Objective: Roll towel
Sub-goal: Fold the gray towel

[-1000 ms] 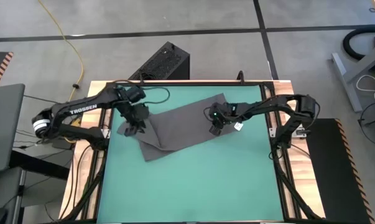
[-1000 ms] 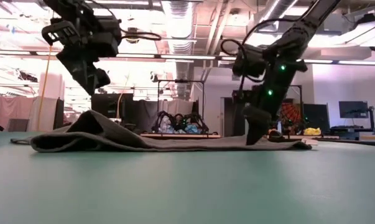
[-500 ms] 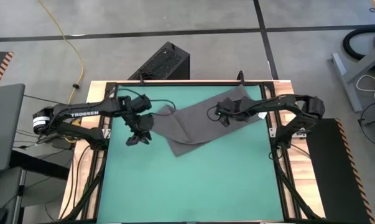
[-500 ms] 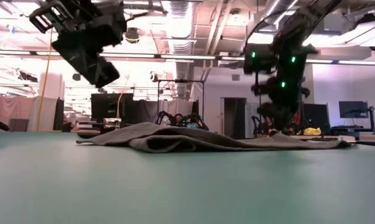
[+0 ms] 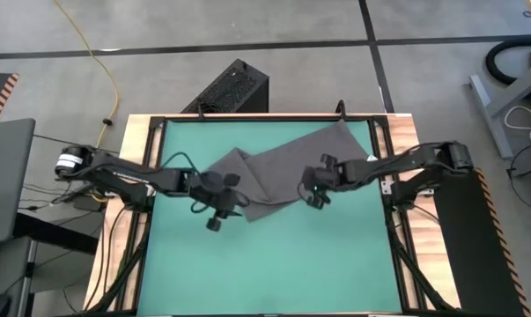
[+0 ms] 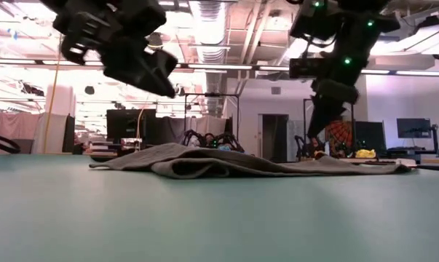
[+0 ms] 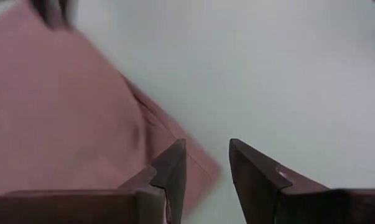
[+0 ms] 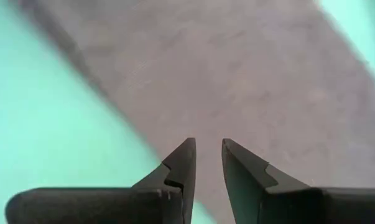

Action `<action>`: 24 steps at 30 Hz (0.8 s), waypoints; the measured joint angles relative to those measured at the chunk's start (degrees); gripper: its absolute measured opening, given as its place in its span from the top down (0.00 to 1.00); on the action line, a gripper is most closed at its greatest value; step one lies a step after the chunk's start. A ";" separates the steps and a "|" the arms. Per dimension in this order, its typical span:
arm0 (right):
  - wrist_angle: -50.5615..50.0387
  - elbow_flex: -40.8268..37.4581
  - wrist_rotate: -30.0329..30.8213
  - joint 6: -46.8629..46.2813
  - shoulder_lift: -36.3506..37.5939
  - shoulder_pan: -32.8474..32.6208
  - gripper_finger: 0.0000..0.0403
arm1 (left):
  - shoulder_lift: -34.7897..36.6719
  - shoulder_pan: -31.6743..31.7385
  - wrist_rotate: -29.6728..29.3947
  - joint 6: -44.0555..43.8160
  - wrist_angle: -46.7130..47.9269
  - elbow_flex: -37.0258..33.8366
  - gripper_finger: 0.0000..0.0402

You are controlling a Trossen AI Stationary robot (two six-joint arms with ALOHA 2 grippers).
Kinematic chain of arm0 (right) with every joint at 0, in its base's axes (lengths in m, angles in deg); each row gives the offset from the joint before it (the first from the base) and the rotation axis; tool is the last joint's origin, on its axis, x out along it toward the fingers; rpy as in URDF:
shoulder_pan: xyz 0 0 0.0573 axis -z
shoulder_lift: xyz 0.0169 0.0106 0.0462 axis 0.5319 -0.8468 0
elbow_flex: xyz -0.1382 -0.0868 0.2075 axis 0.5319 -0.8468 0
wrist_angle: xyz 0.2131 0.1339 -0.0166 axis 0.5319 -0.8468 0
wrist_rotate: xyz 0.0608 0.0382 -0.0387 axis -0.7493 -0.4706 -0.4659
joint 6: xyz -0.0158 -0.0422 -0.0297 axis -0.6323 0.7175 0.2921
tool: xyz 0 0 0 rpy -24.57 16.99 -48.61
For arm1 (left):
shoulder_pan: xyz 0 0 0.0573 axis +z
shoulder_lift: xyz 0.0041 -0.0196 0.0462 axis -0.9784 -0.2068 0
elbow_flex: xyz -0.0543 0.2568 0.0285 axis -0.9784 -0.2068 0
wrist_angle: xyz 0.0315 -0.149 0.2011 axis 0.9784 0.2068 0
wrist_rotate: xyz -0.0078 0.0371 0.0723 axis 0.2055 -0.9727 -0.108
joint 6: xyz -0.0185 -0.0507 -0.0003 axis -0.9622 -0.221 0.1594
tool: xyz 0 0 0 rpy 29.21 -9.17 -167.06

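The dark grey towel (image 5: pixel 291 163) lies spread slantwise on the far half of the green mat (image 5: pixel 274 264), its left end doubled over into a low fold (image 6: pixel 194 166). My left gripper (image 5: pixel 223 210) hovers open above the towel's near left corner (image 7: pixel 193 168), with nothing between its fingers. My right gripper (image 5: pixel 316 195) hangs open over the towel's near edge, pointing down at the cloth (image 8: pixel 249 74), its fingers slightly apart and empty. In the low view both grippers (image 6: pixel 168 86) (image 6: pixel 314 131) are well above the towel (image 6: pixel 204 161).
The near half of the mat is bare green. A black metal frame (image 5: pixel 384 176) borders the table on its sides and far edge. Beyond the far edge a black box (image 5: pixel 234 88) stands on the floor. A monitor stands off the left side.
The towel slid toward the table's far right corner, then lay still. My right gripper has risen off the towel and come a little toward the near edge. My left gripper has swung from the towel's left end toward the near right, to its near left corner, rolling as it went.
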 joint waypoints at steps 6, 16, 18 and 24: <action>-1.45 0.00 -0.19 3.43 -5.47 -3.50 0.66 | -10.40 -2.59 -5.06 1.13 -12.45 0.14 0.62; -1.90 0.24 2.80 -1.50 -13.99 1.91 0.58 | -21.20 -2.08 -14.43 1.66 -7.84 4.49 0.54; -1.17 0.32 -0.90 -1.87 -15.29 3.15 0.60 | -21.88 -2.08 -13.94 0.43 -1.68 5.13 0.57; 5.27 0.37 -14.75 -11.50 -16.39 1.81 0.65 | -21.18 -1.56 -15.69 -1.53 13.25 5.61 0.69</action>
